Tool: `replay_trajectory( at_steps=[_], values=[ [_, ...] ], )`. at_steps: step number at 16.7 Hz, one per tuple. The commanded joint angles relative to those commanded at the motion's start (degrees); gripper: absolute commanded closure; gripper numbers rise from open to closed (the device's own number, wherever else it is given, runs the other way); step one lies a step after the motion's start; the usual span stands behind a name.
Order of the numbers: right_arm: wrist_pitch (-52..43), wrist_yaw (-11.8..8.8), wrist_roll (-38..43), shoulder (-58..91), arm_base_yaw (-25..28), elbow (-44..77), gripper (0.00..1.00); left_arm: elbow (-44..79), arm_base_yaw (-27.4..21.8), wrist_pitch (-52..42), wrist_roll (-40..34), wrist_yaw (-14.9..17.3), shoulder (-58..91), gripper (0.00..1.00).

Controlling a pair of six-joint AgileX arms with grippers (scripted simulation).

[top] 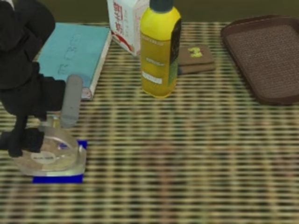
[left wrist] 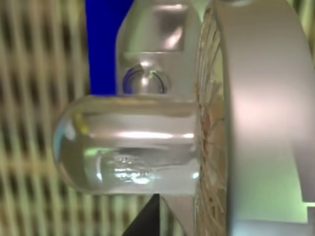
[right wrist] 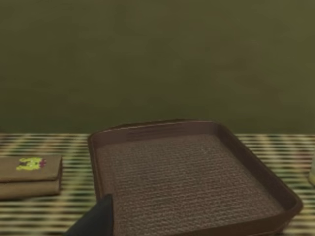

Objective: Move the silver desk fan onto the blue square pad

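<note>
The silver desk fan stands upright at the table's front left, over the blue square pad. Only the pad's front edge and one corner show past the fan's base. I cannot tell whether the base rests on the pad or hangs just above it. My left gripper is shut on the fan from the left. In the left wrist view the rounded motor housing and grille rim fill the frame, and blue pad shows behind them. One dark fingertip lies against the fan's neck. The other is hidden.
A light-teal book lies behind the fan, under my left arm. A milk carton, a yellow bottle and a folded brown cloth stand at the back middle. A brown tray is at the back right. My right gripper, one fingertip showing, is parked facing that tray.
</note>
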Motion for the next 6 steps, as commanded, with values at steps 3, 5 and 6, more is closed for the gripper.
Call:
replay_trajectory(
  at_steps=[3, 5, 6],
  values=[
    [0.0, 0.0, 0.0, 0.0, 0.0, 0.0, 0.0, 0.0, 0.0, 0.0, 0.0, 0.0, 0.0, 0.0],
    [0.0, 0.0, 0.0, 0.0, 0.0, 0.0, 0.0, 0.0, 0.0, 0.0, 0.0, 0.0, 0.0, 0.0],
    [0.0, 0.0, 0.0, 0.0, 0.0, 0.0, 0.0, 0.0, 0.0, 0.0, 0.0, 0.0, 0.0, 0.0]
  ],
)
